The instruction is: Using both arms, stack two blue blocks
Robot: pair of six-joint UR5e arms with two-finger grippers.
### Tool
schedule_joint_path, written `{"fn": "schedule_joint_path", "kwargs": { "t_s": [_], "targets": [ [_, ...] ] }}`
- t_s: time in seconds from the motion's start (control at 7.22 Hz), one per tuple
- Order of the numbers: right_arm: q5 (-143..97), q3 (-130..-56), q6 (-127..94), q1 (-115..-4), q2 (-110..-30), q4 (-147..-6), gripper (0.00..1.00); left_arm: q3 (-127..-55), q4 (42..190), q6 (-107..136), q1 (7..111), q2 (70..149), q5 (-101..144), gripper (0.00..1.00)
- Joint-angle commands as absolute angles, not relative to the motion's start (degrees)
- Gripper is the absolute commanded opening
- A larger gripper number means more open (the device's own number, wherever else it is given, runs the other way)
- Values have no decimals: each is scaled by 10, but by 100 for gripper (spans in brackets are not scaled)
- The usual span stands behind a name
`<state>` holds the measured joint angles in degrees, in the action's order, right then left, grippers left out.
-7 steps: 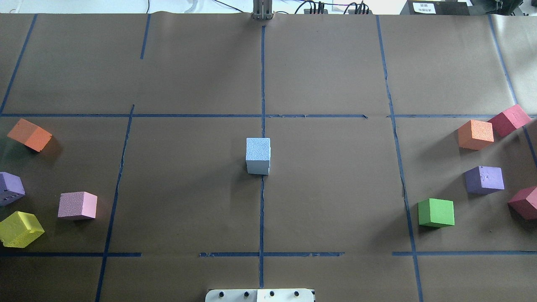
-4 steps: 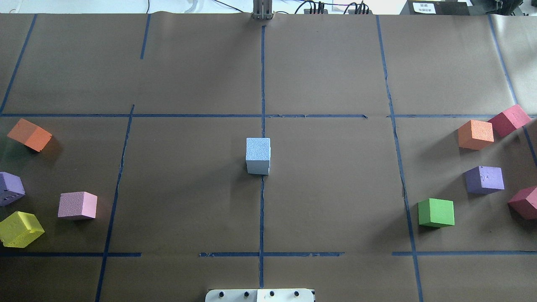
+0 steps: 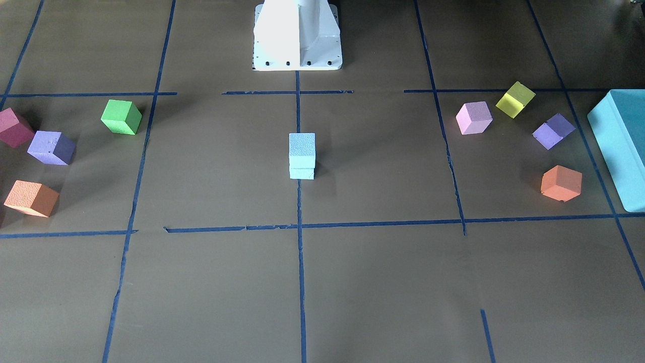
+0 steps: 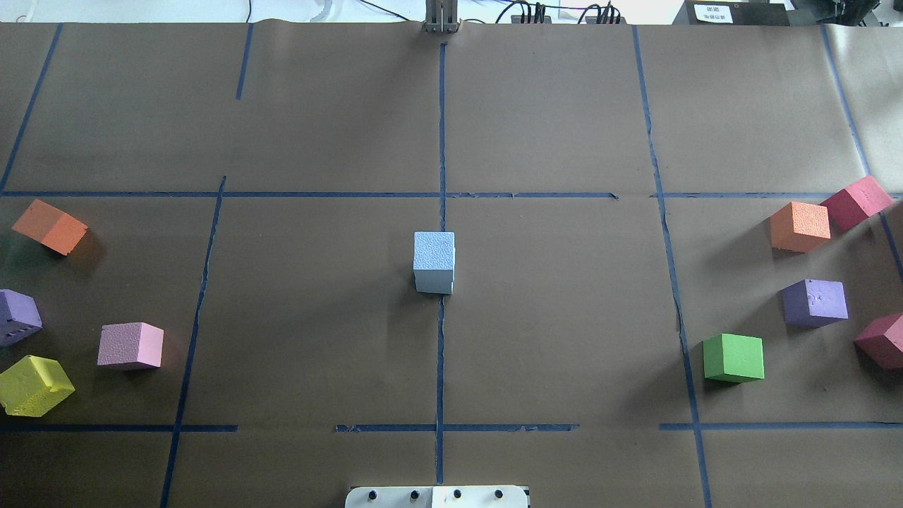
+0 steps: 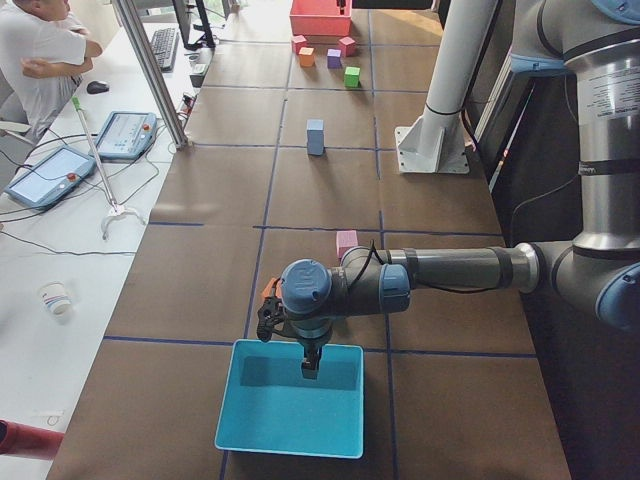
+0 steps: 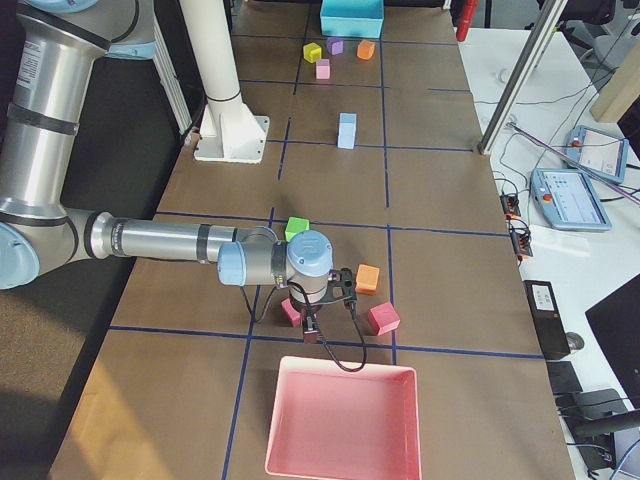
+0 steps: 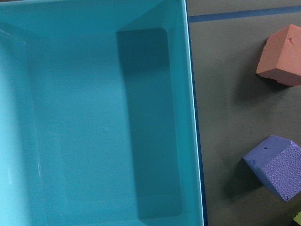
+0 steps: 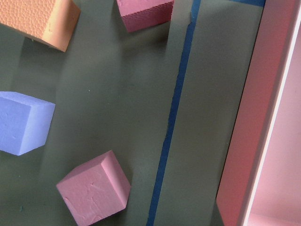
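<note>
The two pale blue blocks stand stacked at the table's centre on the blue tape line. The upper block [image 4: 434, 250] sits squarely on the lower block [image 4: 433, 284]; the stack also shows in the front view [image 3: 302, 154]. Neither arm is in the overhead or front view. In the left side view my left gripper [image 5: 311, 368] hangs over the teal box [image 5: 290, 405], far from the stack [image 5: 315, 136]. In the right side view my right gripper [image 6: 310, 328] hangs near the pink tray [image 6: 340, 420]. I cannot tell whether either is open or shut.
Coloured cubes lie at both table ends: orange [image 4: 49, 226], purple [image 4: 17, 316], pink [image 4: 130, 346] and yellow [image 4: 34, 384] on the left; orange [image 4: 799, 226], two red [image 4: 856, 201], purple [image 4: 815, 302] and green [image 4: 734, 358] on the right. The white pedestal [image 3: 297, 33] stands at the robot's side.
</note>
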<state>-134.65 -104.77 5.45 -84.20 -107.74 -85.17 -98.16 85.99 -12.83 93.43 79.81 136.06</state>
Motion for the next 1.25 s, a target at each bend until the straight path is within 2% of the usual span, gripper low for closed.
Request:
{"fn": "schedule_joint_path", "kwargs": {
  "t_s": [0.0, 1.11],
  "targets": [
    [-1346, -1049, 54, -842, -1077, -852, 100, -984, 860, -128, 934, 799, 1361, 100],
    [-1346, -1049, 54, -842, -1067, -852, 100, -988, 860, -129, 932, 800, 1358, 100]
  ]
}}
